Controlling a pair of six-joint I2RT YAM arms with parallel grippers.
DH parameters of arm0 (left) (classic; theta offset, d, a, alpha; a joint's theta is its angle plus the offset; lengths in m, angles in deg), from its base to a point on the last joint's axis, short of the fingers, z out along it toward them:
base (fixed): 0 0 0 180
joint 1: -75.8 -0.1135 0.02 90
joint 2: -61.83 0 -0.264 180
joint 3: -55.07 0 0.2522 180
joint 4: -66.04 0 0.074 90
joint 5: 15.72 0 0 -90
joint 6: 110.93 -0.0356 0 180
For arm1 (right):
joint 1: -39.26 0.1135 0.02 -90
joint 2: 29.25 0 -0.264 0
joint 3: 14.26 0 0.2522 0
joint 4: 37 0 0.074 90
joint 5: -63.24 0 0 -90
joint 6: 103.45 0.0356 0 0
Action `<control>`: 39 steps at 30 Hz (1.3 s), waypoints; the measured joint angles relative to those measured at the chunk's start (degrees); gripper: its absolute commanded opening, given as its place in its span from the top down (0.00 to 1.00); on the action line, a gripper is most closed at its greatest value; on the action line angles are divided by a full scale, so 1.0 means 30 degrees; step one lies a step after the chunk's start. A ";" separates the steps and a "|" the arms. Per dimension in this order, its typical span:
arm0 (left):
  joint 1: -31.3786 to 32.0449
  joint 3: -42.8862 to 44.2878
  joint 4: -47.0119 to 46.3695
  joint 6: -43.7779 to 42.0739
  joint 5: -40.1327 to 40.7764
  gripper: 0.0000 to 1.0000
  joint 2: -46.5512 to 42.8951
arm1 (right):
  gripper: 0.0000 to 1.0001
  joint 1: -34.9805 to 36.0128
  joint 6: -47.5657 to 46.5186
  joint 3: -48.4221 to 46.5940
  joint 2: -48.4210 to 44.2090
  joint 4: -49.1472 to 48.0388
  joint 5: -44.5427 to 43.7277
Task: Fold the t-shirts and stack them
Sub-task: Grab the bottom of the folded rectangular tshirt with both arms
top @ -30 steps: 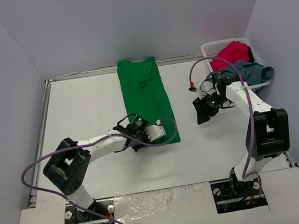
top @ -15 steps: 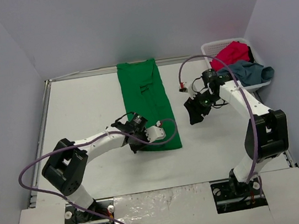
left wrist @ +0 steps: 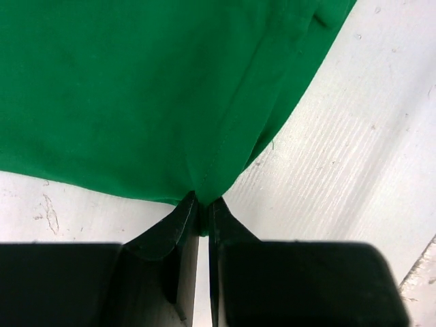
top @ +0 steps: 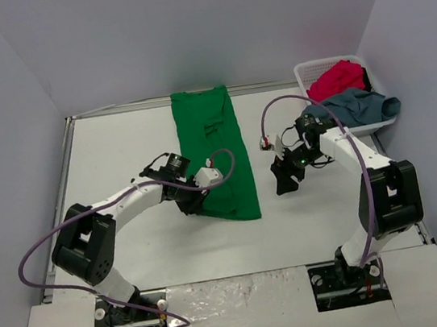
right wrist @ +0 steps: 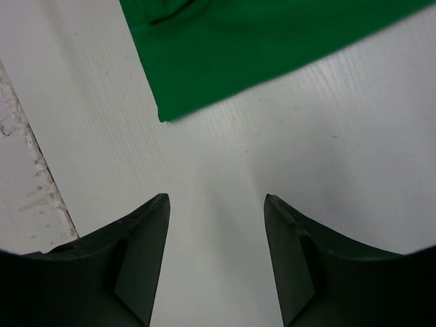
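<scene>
A bright green t-shirt point(top: 214, 144) is lying as a long narrow strip on the white table point(top: 120, 161), well left of the white lattice basket point(top: 307, 70), which is holding a crimson red t-shirt point(top: 337, 78) and a grey-blue t-shirt point(top: 353, 104). The left gripper point(left wrist: 203, 203) is pinching the green cloth's near hem, at the corner farthest from the basket. The right gripper point(right wrist: 216, 204) is hovering between strip and basket, jaws parted, gripping nothing.

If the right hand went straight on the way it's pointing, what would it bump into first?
Probably the bare white table, just short of the green t-shirt. The right hand points down at it, though depth is unclear.
</scene>
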 measured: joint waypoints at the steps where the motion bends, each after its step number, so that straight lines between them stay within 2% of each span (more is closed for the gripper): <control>1: -0.0204 0.0000 0.0015 0.0058 -0.0255 0.97 -0.0015 | 0.46 0.0073 -0.0291 0.0233 -0.0073 -0.0182 0.0073; 5: -0.0539 0.0007 0.0255 0.0168 -0.0911 0.98 -0.0015 | 0.45 0.0801 -0.1275 0.1078 -0.0962 -0.1180 0.0350; 12: -0.0984 0.0153 0.0692 0.0189 -0.1566 0.98 0.0000 | 0.48 0.3803 -0.2280 0.2586 -0.2499 -0.3249 0.0015; 15: -0.1275 0.0291 0.0845 0.0197 -0.1814 0.98 0.0087 | 0.55 0.4677 -0.2419 0.3038 -0.2514 -0.3774 -0.0459; 22: -0.1727 0.0372 0.1042 0.0321 -0.2310 0.97 0.0576 | 0.65 0.5960 -0.2244 0.3694 -0.2339 -0.5224 -0.1683; 39: -0.2361 0.0372 0.1166 0.0386 -0.3038 0.98 0.0998 | 0.64 0.7621 -0.1588 0.4320 -0.0240 -0.7060 -0.3519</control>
